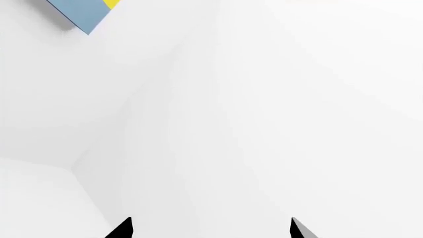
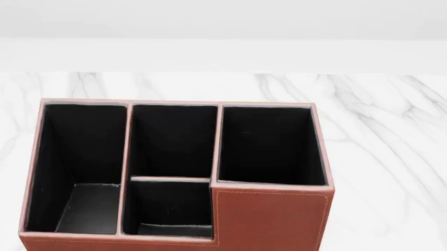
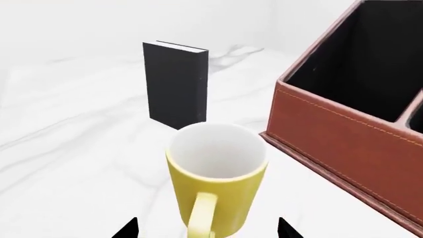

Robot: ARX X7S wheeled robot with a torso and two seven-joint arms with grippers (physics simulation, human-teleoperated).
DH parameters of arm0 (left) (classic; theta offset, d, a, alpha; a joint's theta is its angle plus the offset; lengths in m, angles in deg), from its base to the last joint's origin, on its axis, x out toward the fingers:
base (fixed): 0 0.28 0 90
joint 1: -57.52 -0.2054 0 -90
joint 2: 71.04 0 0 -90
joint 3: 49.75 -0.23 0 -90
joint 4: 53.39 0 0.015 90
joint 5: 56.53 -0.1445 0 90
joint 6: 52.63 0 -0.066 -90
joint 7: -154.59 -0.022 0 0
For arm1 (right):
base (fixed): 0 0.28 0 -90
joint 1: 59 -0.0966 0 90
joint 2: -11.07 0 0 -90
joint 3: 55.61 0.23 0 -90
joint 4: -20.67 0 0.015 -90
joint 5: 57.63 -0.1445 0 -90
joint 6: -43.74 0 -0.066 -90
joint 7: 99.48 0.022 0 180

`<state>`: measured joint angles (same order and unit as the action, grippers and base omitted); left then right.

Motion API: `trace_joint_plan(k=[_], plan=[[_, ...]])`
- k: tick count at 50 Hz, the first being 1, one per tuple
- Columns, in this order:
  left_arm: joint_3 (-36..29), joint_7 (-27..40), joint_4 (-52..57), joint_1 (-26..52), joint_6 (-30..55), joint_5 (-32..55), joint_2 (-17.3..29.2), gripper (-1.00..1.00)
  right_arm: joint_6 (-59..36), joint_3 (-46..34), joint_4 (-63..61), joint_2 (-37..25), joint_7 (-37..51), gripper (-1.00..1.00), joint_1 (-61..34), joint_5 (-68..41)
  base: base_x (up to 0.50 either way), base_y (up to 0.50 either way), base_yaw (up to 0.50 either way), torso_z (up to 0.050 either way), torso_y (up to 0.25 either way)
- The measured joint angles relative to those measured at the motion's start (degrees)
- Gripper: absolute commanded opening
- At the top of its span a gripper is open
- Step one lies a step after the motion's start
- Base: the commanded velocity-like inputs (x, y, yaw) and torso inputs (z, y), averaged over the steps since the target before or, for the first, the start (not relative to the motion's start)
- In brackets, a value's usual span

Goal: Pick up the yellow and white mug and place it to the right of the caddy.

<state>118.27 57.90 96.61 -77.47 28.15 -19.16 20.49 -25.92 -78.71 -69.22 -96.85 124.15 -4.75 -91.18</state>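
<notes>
In the right wrist view the yellow and white mug (image 3: pixel 218 183) stands upright on the marble top, its handle turned toward the camera. My right gripper (image 3: pixel 206 229) is open, with one black fingertip (image 3: pixel 126 229) on each side of the mug's handle end, not touching it. The reddish-brown caddy (image 3: pixel 337 136) stands just beside the mug. In the head view the caddy (image 2: pixel 269 219) fills the middle, its black compartments empty; the mug and both grippers are out of that view. My left gripper (image 1: pixel 210 228) is open and empty, facing a white surface.
A small black upright book (image 3: pixel 175 84) with a white edge stands on the marble top behind the mug. The white marble tabletop (image 2: pixel 391 120) extends right of and behind the caddy. A blue and yellow object (image 1: pixel 82 12) shows at the left wrist view's edge.
</notes>
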Motion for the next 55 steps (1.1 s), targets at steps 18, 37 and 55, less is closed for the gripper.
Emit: trace_joint_plan(k=[18, 37, 55], plan=[[-0.58, 0.21, 0.0, 0.0, -0.01, -0.48, 0.43, 1.0, 0.54, 0.83, 3.56, 1.33, -2.99, 1.0, 0.88, -2.12, 0.0, 0.0, 0.0, 0.0, 0.0], [-1.87, 0.79, 0.0, 0.0, 0.28, -1.07, 1.47, 1.0, 1.34, 1.9, 7.67, 3.35, -8.04, 1.0, 1.71, -5.58, 0.0, 0.0, 0.0, 0.0, 0.0], [-2.72, 0.88, 0.0, 0.0, 0.01, -1.6, 1.88, 1.0, 1.95, 3.38, 13.99, 5.54, -13.56, 1.0, 2.58, -9.24, 0.0, 0.0, 0.0, 0.0, 0.0]])
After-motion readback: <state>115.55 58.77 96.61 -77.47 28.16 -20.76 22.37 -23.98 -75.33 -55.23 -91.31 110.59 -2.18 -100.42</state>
